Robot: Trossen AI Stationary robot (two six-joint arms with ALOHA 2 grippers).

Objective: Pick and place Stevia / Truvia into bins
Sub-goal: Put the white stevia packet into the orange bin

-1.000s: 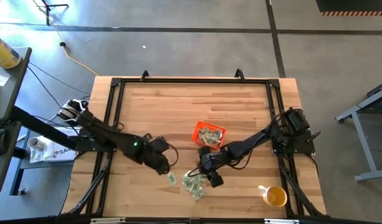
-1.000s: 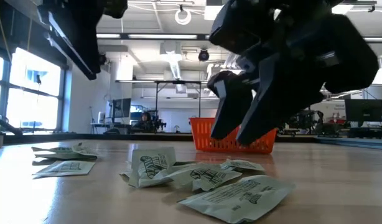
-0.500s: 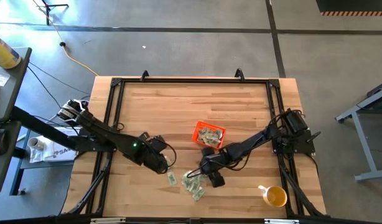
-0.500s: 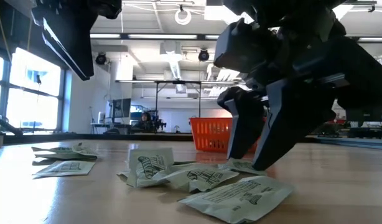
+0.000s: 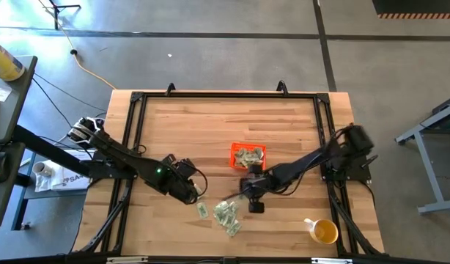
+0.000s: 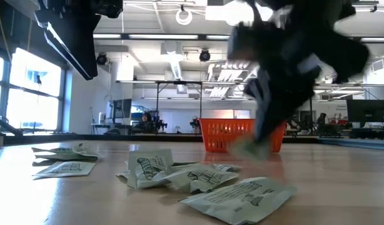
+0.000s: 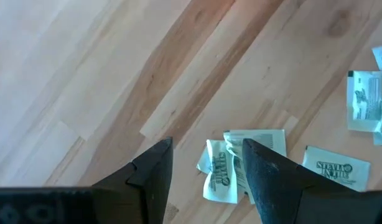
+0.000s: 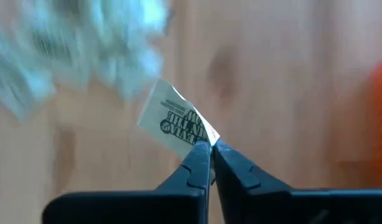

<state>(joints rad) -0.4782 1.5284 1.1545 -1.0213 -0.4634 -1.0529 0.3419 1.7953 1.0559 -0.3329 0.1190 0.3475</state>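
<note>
Right gripper (image 8: 209, 149), pinched by its tips on just 1 corner of a Stevia packet (image 8: 175, 121), hangs at 6 o'clock of the orange bin (image 5: 248, 156), a thin hold that could slip, while the left gripper (image 7: 206, 163) waits open over the loose packets (image 5: 226, 215).

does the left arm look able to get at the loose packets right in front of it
Probably yes: the left pincer hangs open well above the pale green and white paper packets, with bare wooden table around them and nothing in between.
</note>
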